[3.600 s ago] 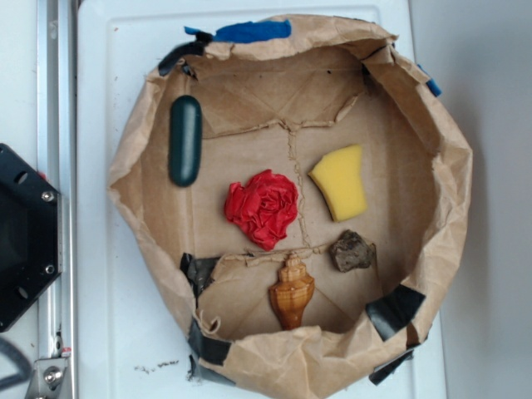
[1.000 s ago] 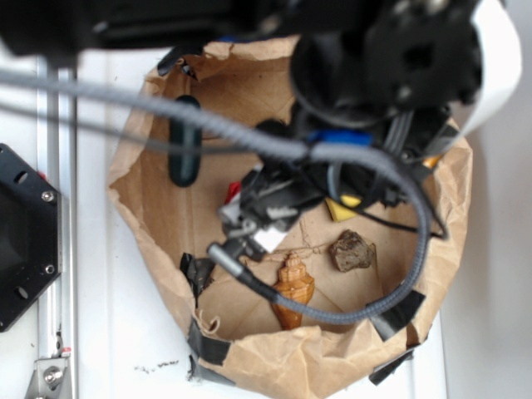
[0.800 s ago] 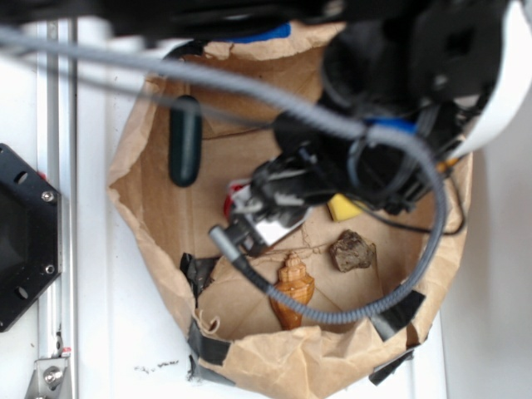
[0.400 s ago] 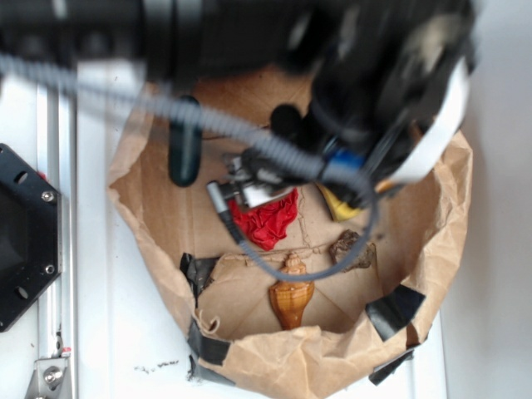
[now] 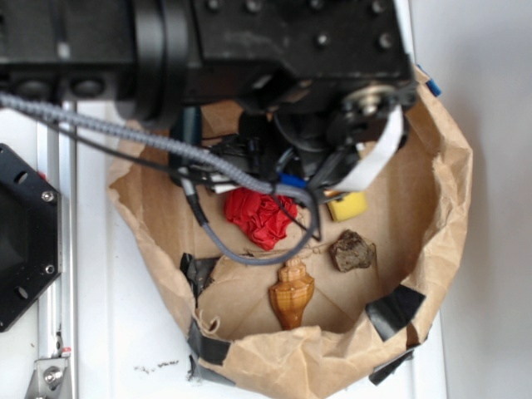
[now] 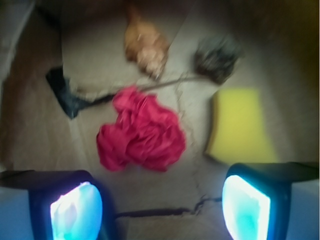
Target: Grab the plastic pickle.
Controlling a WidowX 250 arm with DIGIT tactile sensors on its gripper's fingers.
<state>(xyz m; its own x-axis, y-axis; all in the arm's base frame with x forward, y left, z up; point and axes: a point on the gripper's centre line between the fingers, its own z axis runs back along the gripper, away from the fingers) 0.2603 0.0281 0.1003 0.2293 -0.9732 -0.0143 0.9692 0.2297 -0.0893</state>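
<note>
Red ruffled ball (image 6: 141,131) lies ahead of my jaws (spread wide, nothing between); pickle (image 5: 188,125) mostly hidden by my arm

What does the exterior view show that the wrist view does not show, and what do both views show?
Only the exterior view shows the plastic pickle, mostly hidden behind the arm, plus the paper bag rim and the white table. Only the wrist view shows the tool, its two fingers wide apart with nothing between them. Both show the red flower ball, the yellow sponge, the brown seashell and the rock.
</note>
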